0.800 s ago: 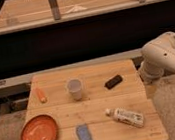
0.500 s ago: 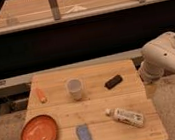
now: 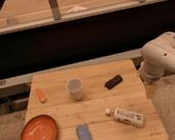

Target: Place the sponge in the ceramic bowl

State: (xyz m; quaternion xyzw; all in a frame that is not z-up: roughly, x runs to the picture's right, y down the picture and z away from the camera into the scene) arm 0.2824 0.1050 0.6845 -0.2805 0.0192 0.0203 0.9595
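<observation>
The blue sponge lies flat near the front edge of the wooden table, just right of the orange ceramic bowl, which sits at the front left corner. The bowl holds nothing. Only white links of my arm show, beside the table's right edge and well away from both. My gripper is out of view, hidden past that arm.
A small white cup stands mid-table. A black block lies at the right rear, a white bottle on its side at the front right, and a small orange object at the left. Long benches run behind.
</observation>
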